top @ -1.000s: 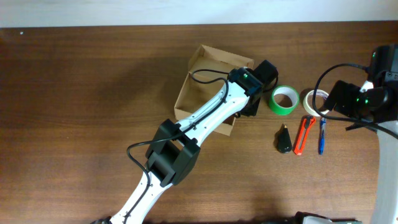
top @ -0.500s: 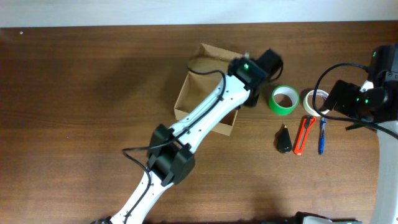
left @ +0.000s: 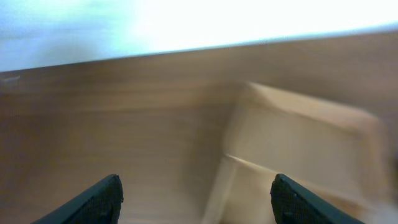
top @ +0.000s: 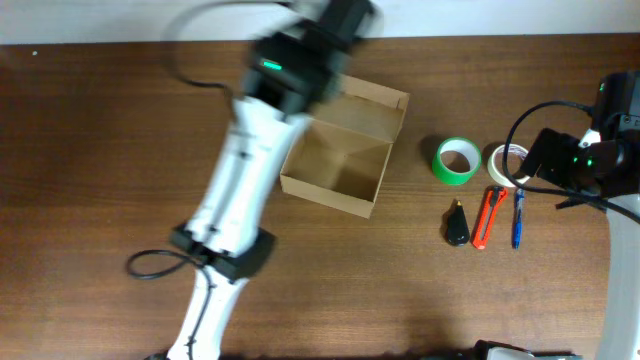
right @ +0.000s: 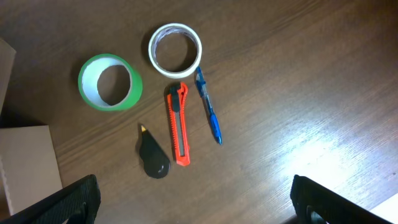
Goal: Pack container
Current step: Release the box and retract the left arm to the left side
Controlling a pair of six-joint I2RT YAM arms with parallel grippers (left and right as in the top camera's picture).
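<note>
The tan cardboard container (top: 340, 160) stands open at the table's middle, its flap lid up at the far side; it also shows in the left wrist view (left: 298, 155), blurred, and at the left edge of the right wrist view (right: 25, 162). Inside looks empty. My left gripper (left: 194, 199) is open and empty, near the box's far left corner; overhead it blurs near the table's back edge (top: 345, 15). My right gripper (right: 199, 208) is open and empty, high above the items right of the box.
Right of the box lie a green tape roll (top: 457, 160), a white tape roll (top: 507, 163), a black marker-like tool (top: 457, 223), an orange box cutter (top: 488, 216) and a blue pen (top: 517, 218). All show in the right wrist view too.
My left arm has swung fast from over the box's right side to the far left of the box, uncovering the box. The right arm has not moved.
</note>
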